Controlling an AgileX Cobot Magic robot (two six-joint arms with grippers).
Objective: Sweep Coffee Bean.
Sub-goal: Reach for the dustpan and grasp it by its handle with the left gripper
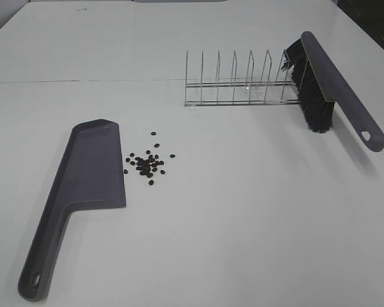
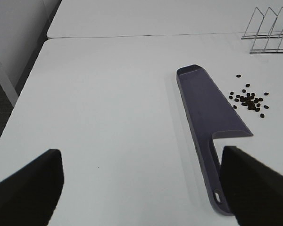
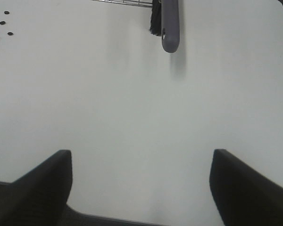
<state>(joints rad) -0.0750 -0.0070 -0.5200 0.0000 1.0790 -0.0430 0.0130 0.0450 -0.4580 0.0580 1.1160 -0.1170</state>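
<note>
A cluster of tiny dark coffee beans lies on the white table just right of the grey dustpan, which lies flat with its handle toward the front left. The beans and dustpan also show in the left wrist view. The grey brush with black bristles leans on the right end of a wire rack; its handle tip shows in the right wrist view. My left gripper is open and empty, back from the dustpan handle. My right gripper is open and empty, short of the brush. Neither arm shows in the exterior view.
A chrome wire rack stands at the back right, holding the brush. A seam between two tabletops runs across the back. The table's left edge drops to the floor near my left gripper.
</note>
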